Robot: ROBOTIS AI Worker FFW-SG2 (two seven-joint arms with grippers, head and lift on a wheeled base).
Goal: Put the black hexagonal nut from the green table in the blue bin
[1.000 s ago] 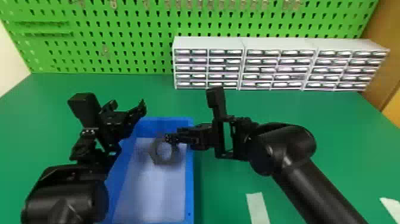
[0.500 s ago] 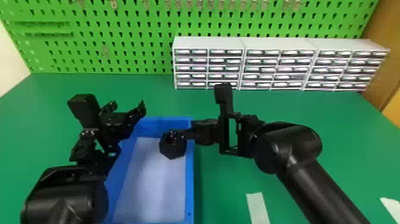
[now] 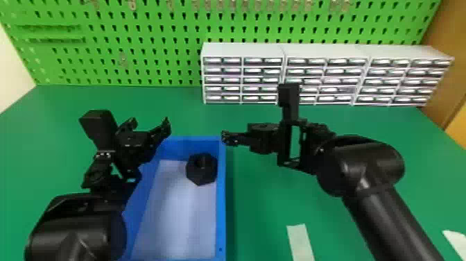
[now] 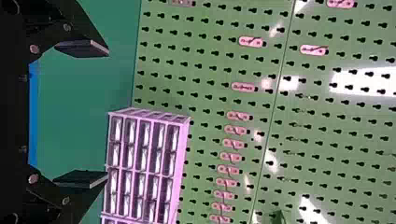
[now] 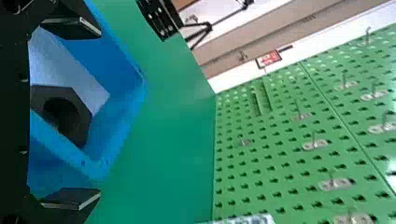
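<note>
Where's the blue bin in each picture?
Head view: the blue bin is on the green table, nut inside.
Left wrist view: a thin strip of bin by the left gripper.
Right wrist view: bin by the right gripper.
All share: green wall with holes.

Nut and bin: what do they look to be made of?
Nut: probably matt plastic, from its even black faces without metallic glints, though coated metal is possible. Bin: likely smooth moulded plastic, judging by the even blue walls and rounded corner; its pale floor may be a liner or glare.
</note>
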